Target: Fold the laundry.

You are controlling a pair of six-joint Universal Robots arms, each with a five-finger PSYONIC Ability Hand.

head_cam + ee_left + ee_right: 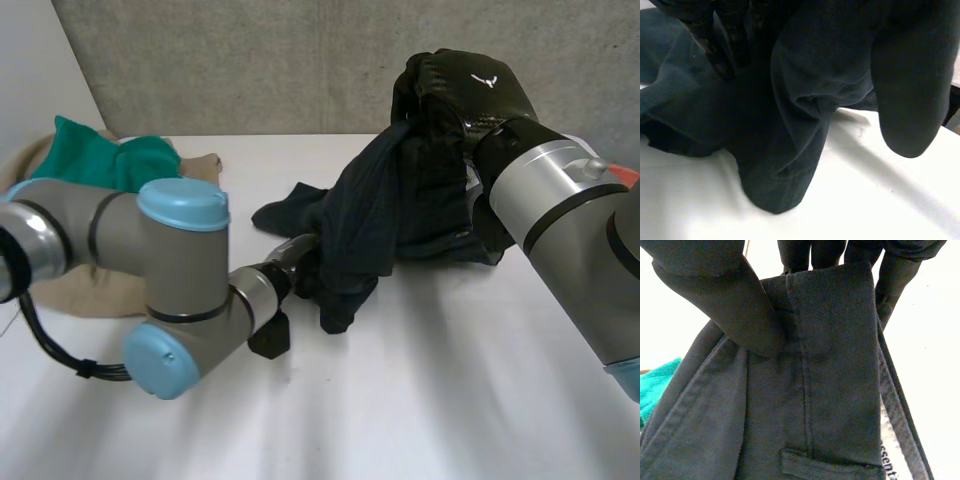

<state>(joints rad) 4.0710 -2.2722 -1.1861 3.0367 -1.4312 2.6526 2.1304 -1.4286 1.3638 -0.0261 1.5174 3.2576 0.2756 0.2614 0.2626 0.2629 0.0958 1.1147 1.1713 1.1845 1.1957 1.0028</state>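
A dark pair of trousers [400,200] hangs from my right hand [455,85], which is raised above the table's back middle. In the right wrist view the thumb [740,305] pinches the waistband [830,340] against the fingers [810,252] behind it; a belt loop [805,460] shows lower down. The trousers' lower part rests on the white table [420,380]. My left hand [290,262] reaches low into the hanging cloth from the left. In the left wrist view its fingers [710,45] lie straight against the dark cloth [790,125], with the thumb [910,100] standing apart.
A green cloth [110,160] lies on a beige cloth [60,290] at the table's back left, behind my left arm; the green cloth [655,385] also shows beside the trousers. A grey wall stands behind the table. Something red [625,175] is at the right edge.
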